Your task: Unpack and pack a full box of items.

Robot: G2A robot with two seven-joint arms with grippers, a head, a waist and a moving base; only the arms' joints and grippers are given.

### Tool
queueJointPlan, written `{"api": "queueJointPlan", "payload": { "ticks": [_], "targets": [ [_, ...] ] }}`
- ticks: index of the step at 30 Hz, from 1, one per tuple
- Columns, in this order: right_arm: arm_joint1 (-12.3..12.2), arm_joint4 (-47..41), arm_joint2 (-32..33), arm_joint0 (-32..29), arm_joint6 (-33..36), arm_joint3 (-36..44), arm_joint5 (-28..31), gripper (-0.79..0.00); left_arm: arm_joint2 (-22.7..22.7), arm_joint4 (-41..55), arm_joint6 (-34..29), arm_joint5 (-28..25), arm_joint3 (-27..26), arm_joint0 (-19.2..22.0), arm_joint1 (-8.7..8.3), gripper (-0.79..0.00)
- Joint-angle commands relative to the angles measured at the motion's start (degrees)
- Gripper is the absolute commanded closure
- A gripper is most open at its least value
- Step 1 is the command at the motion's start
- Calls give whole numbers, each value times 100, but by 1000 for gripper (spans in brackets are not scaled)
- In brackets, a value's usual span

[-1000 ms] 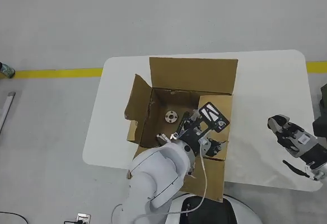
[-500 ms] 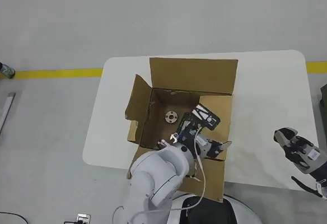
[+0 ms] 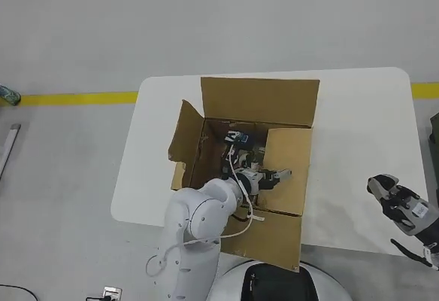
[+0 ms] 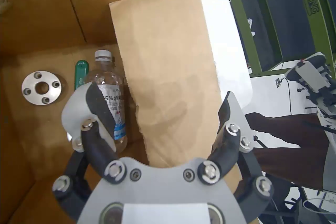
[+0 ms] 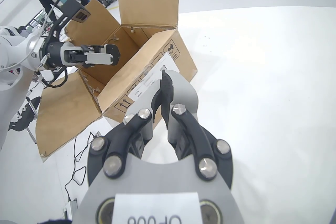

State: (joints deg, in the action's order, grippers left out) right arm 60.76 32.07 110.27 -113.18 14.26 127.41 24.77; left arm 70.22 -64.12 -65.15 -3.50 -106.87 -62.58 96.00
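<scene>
- The left gripper (image 4: pixel 155 97) is above the open cardboard box (image 3: pixel 258 100). Its fingers (image 4: pixel 78 104) are spread wide and grip nothing.
- A cardboard flap (image 4: pixel 168 64) of the box is folded inward over the opening, below the two fingers (whether either pad touches it cannot be told). One finger sits on the flap's inner side, over the box floor. The other sits over the flap, toward the white table (image 3: pixel 355 113).
- A clear plastic bottle (image 4: pixel 109 78) with a white cap lies on the box floor, below the inner finger, and that finger covers part of its label. The capped end points away from the fingers. Finger and bottle are apart.
- A green item (image 4: pixel 80 70) lies alongside the bottle on the side away from the flap, below the same fingertip. Only its rounded end shows.
- A round metal flange (image 4: pixel 41 87), with a centre hole and four smaller holes, lies flat on the floor farther out on that side. It is apart from both the green item and the finger.
- The right gripper (image 5: pixel 164 83) is over the table outside the box, its two fingers pressed together with nothing between them. The box's outer wall (the one carrying a white label) stands beyond the fingertips, apart from them.
</scene>
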Motion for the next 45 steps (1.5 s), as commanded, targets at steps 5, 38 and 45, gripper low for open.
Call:
{"api": "queueJointPlan", "payload": {
  "ticks": [5, 38, 45],
  "targets": [
    [19, 25, -49, -6, 13, 30, -33, 0, 13, 52, 6, -44, 167, -40, -64, -785],
    [128, -923, -11, 200, -120, -123, -381, -71, 34, 3092, -337, 430, 370, 493, -272, -785],
    [153, -1780, 365, 221, 39, -34, -720, -785, -375, 3252, -184, 316, 179, 912, -283, -785]
  ]
}}
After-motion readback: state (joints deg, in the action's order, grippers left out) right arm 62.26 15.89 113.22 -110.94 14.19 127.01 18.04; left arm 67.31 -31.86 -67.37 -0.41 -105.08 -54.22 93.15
